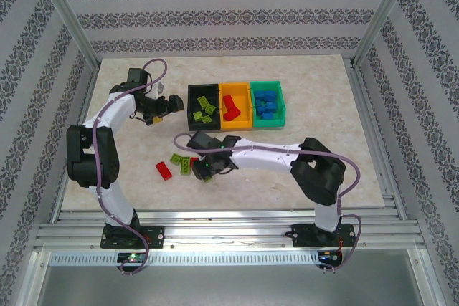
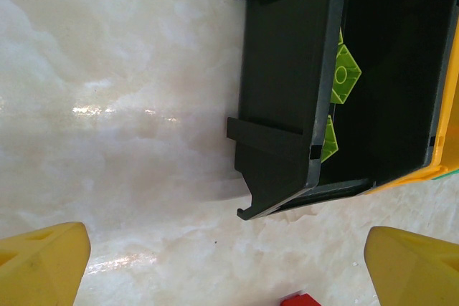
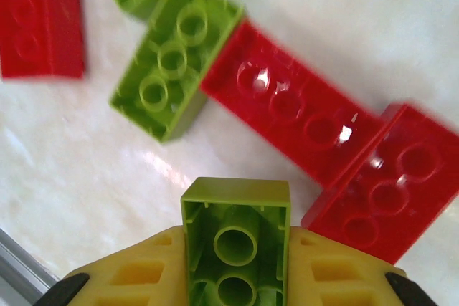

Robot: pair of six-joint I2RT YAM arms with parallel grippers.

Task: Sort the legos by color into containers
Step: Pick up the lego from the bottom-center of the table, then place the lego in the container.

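- Three containers joined in a row stand on the pale surface, past both arms: a black bin, an orange-yellow bin and a green bin.
- Lime green legos lie in the black bin, red legos in the orange-yellow bin, and blue legos in the green bin.
- Just left of the black bin is the left gripper. In the left wrist view its yellow fingers stand wide apart with bare surface and a bit of a red brick between them.
- From that view the black bin's outer wall is close ahead, with lime bricks visible inside.
- Nearer the arm bases, the right gripper is down among loose legos and is clamped on a lime brick, which is held with its hollow underside facing the wrist camera.
- Below the held brick, another lime brick touches a red brick, which has a second red brick beside it.
- One red brick lies apart, left of the cluster.
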